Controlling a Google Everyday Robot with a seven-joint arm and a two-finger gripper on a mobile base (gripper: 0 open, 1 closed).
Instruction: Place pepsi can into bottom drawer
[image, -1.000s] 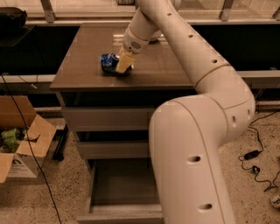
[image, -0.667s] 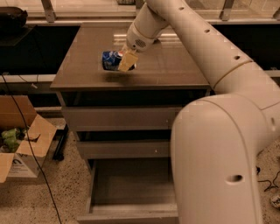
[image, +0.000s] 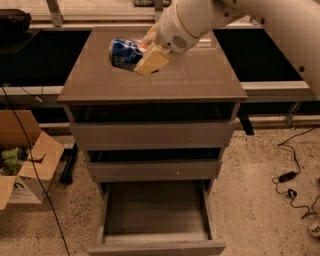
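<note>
The pepsi can (image: 123, 53) is blue with white and red marks. It is lying on its side, held above the cabinet top (image: 200, 80) at the left. My gripper (image: 145, 54) is shut on the pepsi can, with one tan finger (image: 151, 61) across its right end. The white arm comes in from the upper right. The bottom drawer (image: 155, 212) is pulled open at the foot of the cabinet, and its tray is empty.
The two upper drawers (image: 152, 134) are pushed in. An open cardboard box (image: 22, 160) stands on the floor at the left. A black cable (image: 35, 165) hangs down at the left. Cables and a plug (image: 287, 177) lie on the floor at the right.
The can has come up off the cabinet top in my gripper. The view has not shifted, and the arm's lower body no longer blocks the right side.
</note>
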